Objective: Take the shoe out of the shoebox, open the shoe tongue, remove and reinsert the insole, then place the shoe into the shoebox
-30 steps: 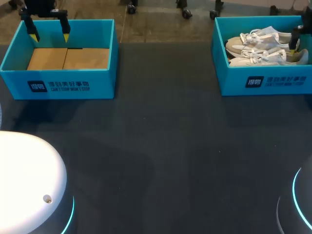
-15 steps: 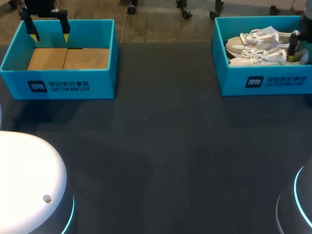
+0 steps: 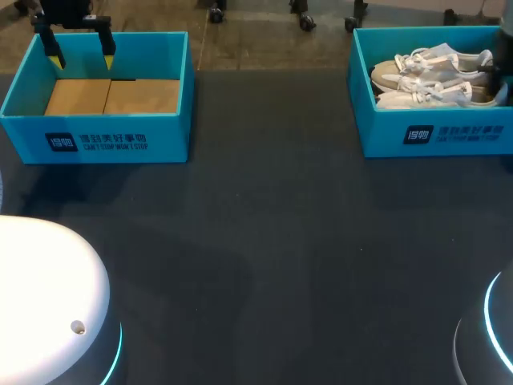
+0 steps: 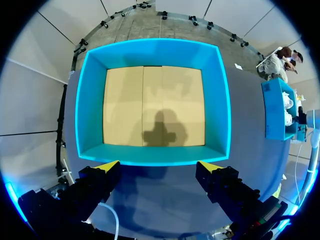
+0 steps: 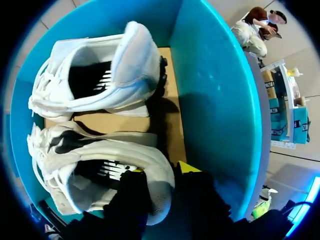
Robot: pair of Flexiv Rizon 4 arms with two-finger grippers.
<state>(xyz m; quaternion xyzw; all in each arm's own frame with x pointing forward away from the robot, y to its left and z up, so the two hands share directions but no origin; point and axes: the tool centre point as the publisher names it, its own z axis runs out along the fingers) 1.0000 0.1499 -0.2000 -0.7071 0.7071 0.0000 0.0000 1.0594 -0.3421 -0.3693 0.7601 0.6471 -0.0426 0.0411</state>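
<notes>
The place is a robotics lab laid out for a handling trial. A plain, dark matte worktop (image 3: 264, 241) carries two identical open turquoise boxes set at its far corners: the left shoebox (image 3: 96, 143) shows a bare cardboard floor, and the right shoebox (image 3: 437, 135) holds a white shoe (image 3: 421, 98) and its mate. At the near corners stand two rounded robot mounts, the left base (image 3: 40, 281) and the right base (image 3: 497, 337), each ringed with glowing cyan light.

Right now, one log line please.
step: take shoe out | right hand: shut on shoe heel, inside shoebox | left hand: open, over other box
</notes>
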